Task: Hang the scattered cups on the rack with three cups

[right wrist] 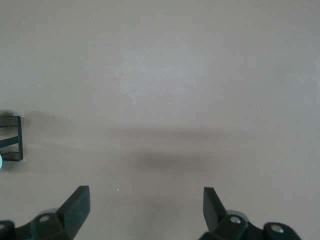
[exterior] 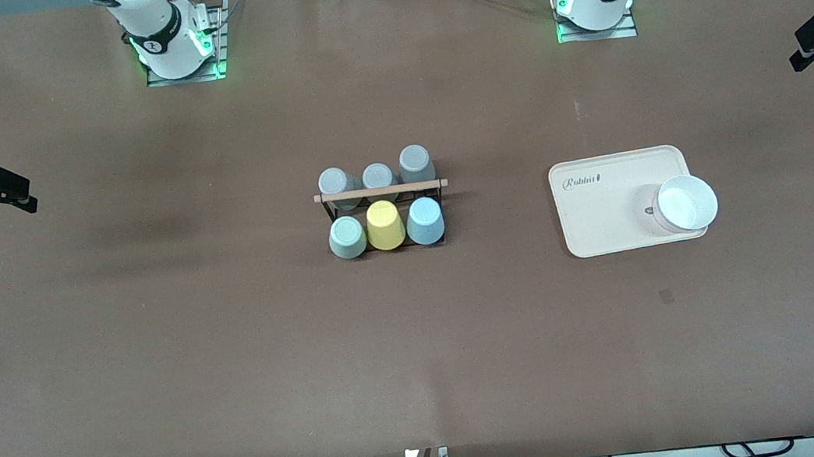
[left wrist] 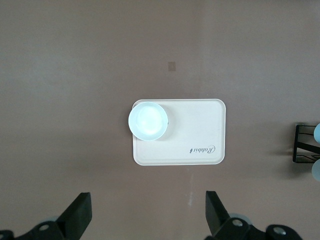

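Okay, both my grippers are up high w/ nothing in them. Left gripper [left wrist: 147,215] hangs over bare table by the cream tray [exterior: 606,190], fingers spread wide. Right gripper [right wrist: 146,212] is over bare table toward the right arm's end, fingers spread too.

Rack [exterior: 380,191] sits mid-table, and the mint cup [exterior: 347,237] and blue cup [exterior: 424,221] already sit upside down in its row nearer the front cam, yellow cup [exterior: 384,225] between them. Three grey cups [exterior: 377,176] fill the farther row.

Looks done, I'd say. Risk now: if either cup is only half-seated on its peg, a bump to the rack could tip it off. White bowl [exterior: 686,203] overhangs the tray's edge, so a low sweep by my left arm could knock it.
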